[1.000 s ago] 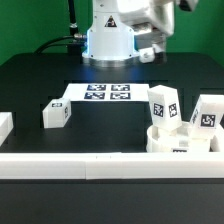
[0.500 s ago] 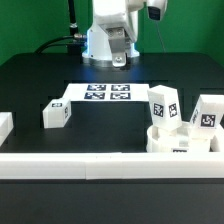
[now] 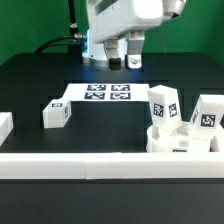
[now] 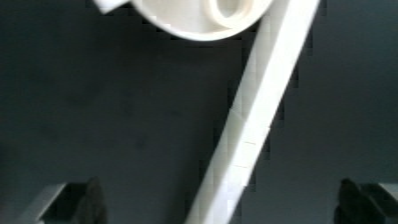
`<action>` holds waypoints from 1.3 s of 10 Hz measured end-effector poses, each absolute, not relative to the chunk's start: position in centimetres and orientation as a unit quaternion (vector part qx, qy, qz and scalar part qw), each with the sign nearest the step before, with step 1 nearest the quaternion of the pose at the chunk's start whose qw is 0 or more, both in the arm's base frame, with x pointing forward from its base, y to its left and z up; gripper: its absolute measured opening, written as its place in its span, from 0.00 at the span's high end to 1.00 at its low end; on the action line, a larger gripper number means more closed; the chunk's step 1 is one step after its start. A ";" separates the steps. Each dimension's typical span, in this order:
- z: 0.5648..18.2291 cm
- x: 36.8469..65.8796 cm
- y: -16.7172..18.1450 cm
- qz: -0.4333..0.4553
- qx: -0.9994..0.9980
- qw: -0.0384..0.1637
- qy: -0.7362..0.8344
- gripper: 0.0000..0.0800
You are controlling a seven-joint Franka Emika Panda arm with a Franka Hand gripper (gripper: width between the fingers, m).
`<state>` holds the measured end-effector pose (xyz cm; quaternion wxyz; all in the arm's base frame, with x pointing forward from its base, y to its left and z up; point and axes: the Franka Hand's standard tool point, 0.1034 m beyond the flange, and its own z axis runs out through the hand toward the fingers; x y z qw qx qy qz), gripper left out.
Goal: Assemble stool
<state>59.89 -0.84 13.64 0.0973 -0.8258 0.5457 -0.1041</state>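
Note:
The round white seat (image 3: pixel 181 141) rests at the exterior view's lower right, against the front rail. Two tagged white leg blocks (image 3: pixel 163 105) (image 3: pixel 208 112) stand upright on it. A third leg block (image 3: pixel 57 113) lies alone on the black table at the left. My gripper (image 3: pixel 124 60) hangs high at the back, above the marker board, open and empty. In the wrist view the open gripper (image 4: pixel 222 205) shows dark fingertips (image 4: pixel 71 204) wide apart at both sides, with nothing between them. Part of the seat's curved edge (image 4: pixel 199 16) shows far below.
The marker board (image 3: pixel 105 93) lies flat at the table's middle back. A long white border rail (image 3: pixel 90 165) runs along the front edge and crosses the wrist view (image 4: pixel 267 110). Another white piece (image 3: pixel 5 125) sits at the far left edge.
The arm's wrist has swung from the exterior view's upper right toward the centre and turned. The gripper's fingers now hang in view above the marker board. The parts have not moved.

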 end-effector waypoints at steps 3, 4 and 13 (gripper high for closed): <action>13.7 59.9 -1.4 -0.113 -0.869 0.088 0.474 0.19; 13.7 59.9 -1.5 -0.116 -0.885 0.083 0.444 0.19; 12.5 59.3 -2.8 -0.121 -0.991 -0.004 0.054 0.19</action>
